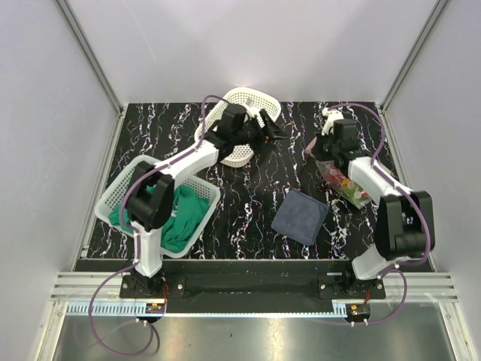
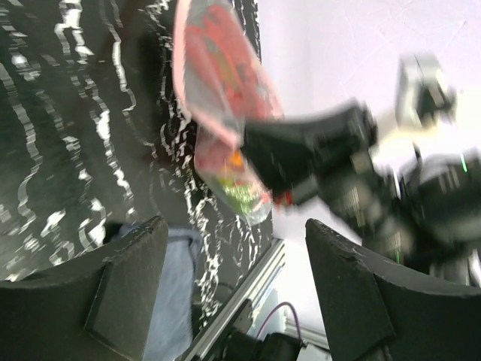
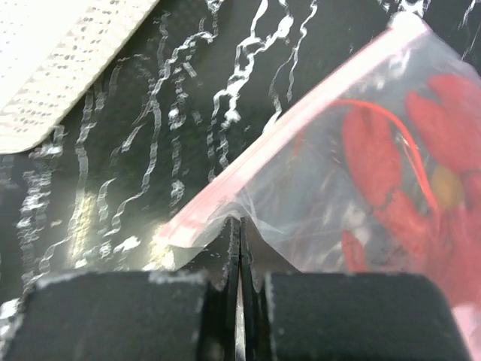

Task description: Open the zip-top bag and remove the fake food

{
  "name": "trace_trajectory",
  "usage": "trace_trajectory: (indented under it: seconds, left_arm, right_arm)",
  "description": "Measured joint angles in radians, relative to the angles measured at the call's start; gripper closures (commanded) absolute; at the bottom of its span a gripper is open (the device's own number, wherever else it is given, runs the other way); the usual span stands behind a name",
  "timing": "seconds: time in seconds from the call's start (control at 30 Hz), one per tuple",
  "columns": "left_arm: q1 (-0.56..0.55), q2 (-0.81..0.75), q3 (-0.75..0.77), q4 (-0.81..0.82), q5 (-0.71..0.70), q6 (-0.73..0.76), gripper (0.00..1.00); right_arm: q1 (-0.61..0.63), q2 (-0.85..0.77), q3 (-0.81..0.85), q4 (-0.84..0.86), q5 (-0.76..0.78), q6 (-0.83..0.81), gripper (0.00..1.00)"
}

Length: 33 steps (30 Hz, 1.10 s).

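The zip-top bag point(image 1: 344, 180) lies at the right side of the table, clear plastic with a pink-red zip strip point(image 3: 301, 120). Inside it is the fake food: a red lobster point(image 3: 391, 173) and green, orange and red pieces point(image 2: 240, 188). My right gripper point(image 3: 239, 222) is shut on the bag's edge just below the zip strip, near a corner. In the top view the right gripper point(image 1: 325, 150) is at the bag's far end. My left gripper point(image 1: 276, 129) hovers open to the left of the bag, apart from it. In its wrist view the left gripper point(image 2: 237, 256) holds nothing and faces the bag point(image 2: 218, 75).
A white mesh basket point(image 1: 248, 101) sits tilted at the back behind the left gripper. Another white basket point(image 1: 120, 192) at the front left holds a green cloth point(image 1: 184, 214). A dark blue-grey folded cloth point(image 1: 301, 216) lies in front of the bag.
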Motion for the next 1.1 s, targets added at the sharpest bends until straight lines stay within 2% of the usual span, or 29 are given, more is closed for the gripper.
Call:
trace_trajectory:
  seconds: [0.27, 0.47, 0.57, 0.77, 0.8, 0.83, 0.9, 0.93, 1.0, 1.03, 1.1]
  left_arm:
    - [-0.070, 0.220, 0.185, 0.015, -0.014, -0.094, 0.29]
    - [-0.119, 0.356, 0.297, 0.023, -0.023, -0.166, 0.34]
    - [-0.135, 0.392, 0.314, 0.037, -0.023, -0.208, 0.41]
    - [-0.161, 0.439, 0.341, 0.076, -0.023, -0.258, 0.71]
    - [-0.161, 0.441, 0.340, 0.086, -0.023, -0.264, 0.77]
    - [-0.162, 0.443, 0.337, 0.105, -0.022, -0.266, 0.90]
    - [-0.162, 0.444, 0.333, 0.134, -0.020, -0.263, 0.99]
    - [-0.162, 0.446, 0.333, 0.145, -0.018, -0.259, 1.00]
    - [-0.162, 0.446, 0.335, 0.161, -0.012, -0.220, 1.00]
    - [-0.162, 0.446, 0.340, 0.160, -0.010, -0.191, 1.00]
    - [-0.164, 0.445, 0.341, 0.158, -0.010, -0.127, 1.00]
  right_arm:
    - [0.000, -0.292, -0.209, 0.041, 0.031, 0.134, 1.00]
    - [0.000, -0.402, -0.290, 0.051, 0.056, 0.222, 1.00]
    - [0.000, -0.449, -0.329, 0.051, 0.056, 0.254, 1.00]
    - [0.000, -0.511, -0.373, 0.047, 0.056, 0.297, 1.00]
    - [0.000, -0.519, -0.377, 0.044, 0.056, 0.303, 0.92]
    - [0.000, -0.530, -0.381, 0.037, 0.057, 0.310, 0.85]
    - [0.000, -0.550, -0.382, 0.010, 0.058, 0.330, 0.68]
    - [0.000, -0.560, -0.382, -0.004, 0.060, 0.340, 0.49]
    - [0.000, -0.581, -0.380, -0.045, 0.071, 0.357, 0.36]
    - [0.000, -0.590, -0.372, -0.080, 0.084, 0.363, 0.24]
    - [0.000, -0.592, -0.336, -0.152, 0.113, 0.383, 0.17]
